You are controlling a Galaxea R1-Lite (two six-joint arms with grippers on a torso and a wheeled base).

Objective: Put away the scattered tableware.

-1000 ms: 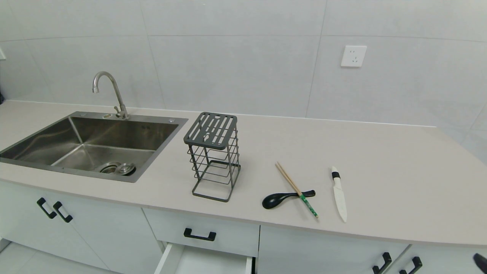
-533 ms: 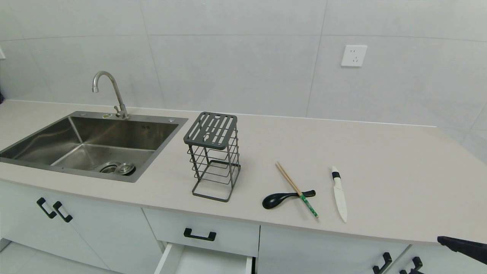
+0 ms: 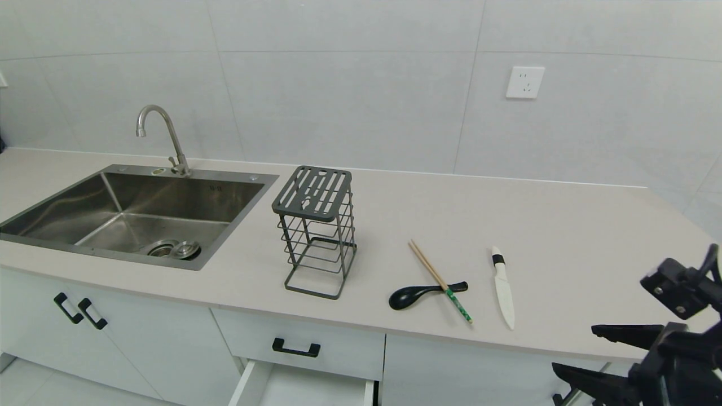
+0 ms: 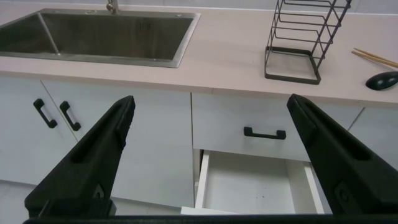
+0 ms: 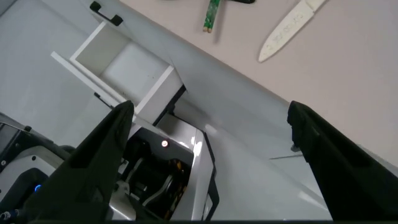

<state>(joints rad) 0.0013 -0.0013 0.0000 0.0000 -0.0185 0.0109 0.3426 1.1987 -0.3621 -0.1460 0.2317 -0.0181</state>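
The right gripper (image 3: pixel 572 348) is held wide open and empty off the countertop's (image 3: pixel 564 225) front right corner. The left gripper (image 4: pixel 208 162), also spread wide and empty, is faced toward the open drawer (image 4: pixel 255 183). Near the front edge, a white knife (image 3: pixel 502 287) is laid beside chopsticks (image 3: pixel 440 280) crossed over a black spoon (image 3: pixel 420 295). The wire rack (image 3: pixel 317 231) is stood mid-counter.

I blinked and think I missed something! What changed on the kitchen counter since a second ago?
The right gripper came into sight at the counter's front right corner, moving down and inward. Its fingers are open and hold nothing. Nothing was picked up or let go. The knife, chopsticks, spoon and wire rack lie just where they were, and the drawer is open as before.
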